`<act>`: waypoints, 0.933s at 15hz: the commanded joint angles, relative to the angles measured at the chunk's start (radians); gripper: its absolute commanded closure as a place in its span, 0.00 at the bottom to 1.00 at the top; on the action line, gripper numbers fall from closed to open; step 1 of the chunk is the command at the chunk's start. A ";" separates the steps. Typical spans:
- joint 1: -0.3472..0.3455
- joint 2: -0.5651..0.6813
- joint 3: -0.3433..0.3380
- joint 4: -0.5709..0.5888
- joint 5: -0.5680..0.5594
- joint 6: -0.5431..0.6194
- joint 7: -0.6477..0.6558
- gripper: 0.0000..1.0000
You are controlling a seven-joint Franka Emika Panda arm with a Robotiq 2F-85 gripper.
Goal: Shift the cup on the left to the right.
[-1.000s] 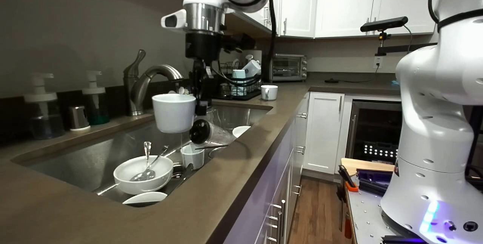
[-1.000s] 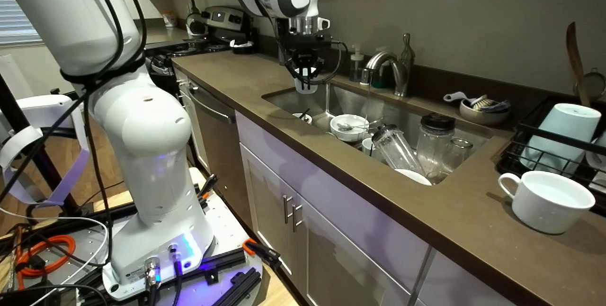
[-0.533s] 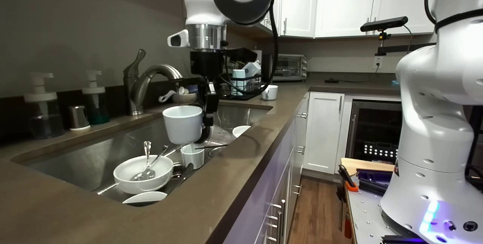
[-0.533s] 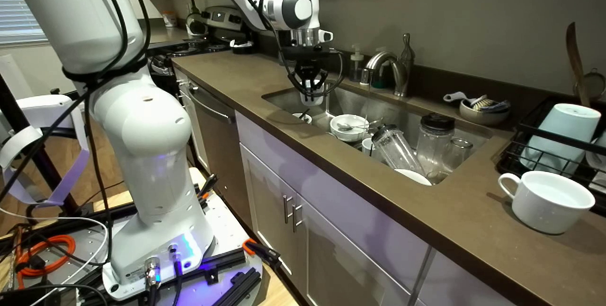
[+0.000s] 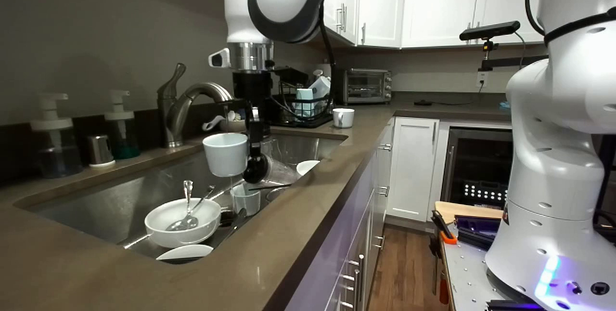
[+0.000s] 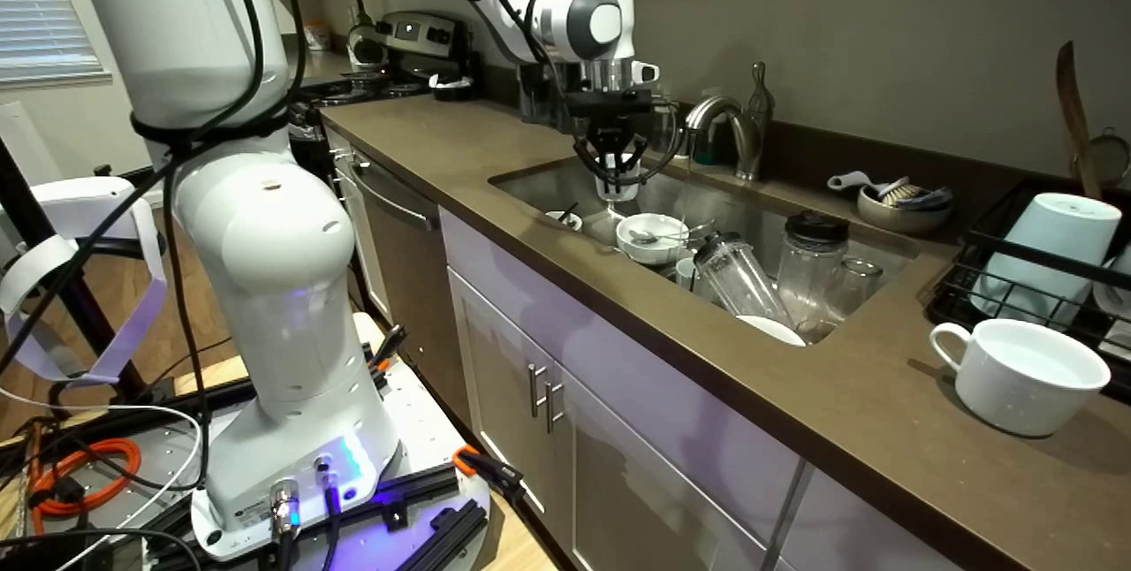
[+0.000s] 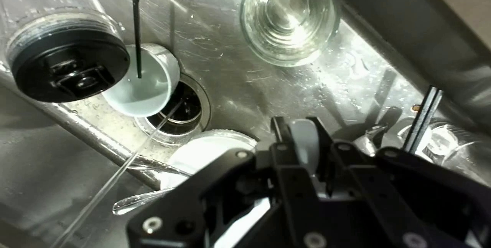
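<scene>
The white cup (image 5: 225, 157) hangs upright above the sink, also seen in an exterior view (image 6: 618, 191). My gripper (image 5: 254, 149) is beside it, pointing down, and is shut on its handle. In the wrist view the pale handle (image 7: 305, 140) sits between the two black fingers of the gripper (image 7: 299, 123). The cup's body is mostly hidden there by the gripper. A similar white mug (image 6: 1029, 376) with a loop handle stands upright on the counter by the dish rack, and shows in an exterior view (image 5: 343, 118).
The steel sink (image 5: 103, 212) below holds a white bowl (image 5: 178, 236) with spoons, a small white tumbler (image 5: 246, 200), a tilted black-lidded jar (image 6: 742, 279) and a clear glass (image 7: 289, 14). The faucet (image 6: 749, 147) stands behind the sink. The black dish rack (image 6: 963, 288) stands beyond it.
My gripper and the held cup have moved towards the faucet and dish rack side. They dipped lower, then rose slightly in an exterior view. The mug on the counter has not moved.
</scene>
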 commanded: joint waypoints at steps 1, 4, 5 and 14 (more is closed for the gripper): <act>-0.032 0.040 -0.010 0.066 -0.027 0.002 0.011 0.95; -0.052 0.059 -0.025 0.092 -0.034 0.001 0.012 0.95; -0.058 0.064 -0.029 0.099 -0.039 0.002 0.014 0.95; -0.086 0.130 -0.048 0.166 -0.051 0.004 0.017 0.95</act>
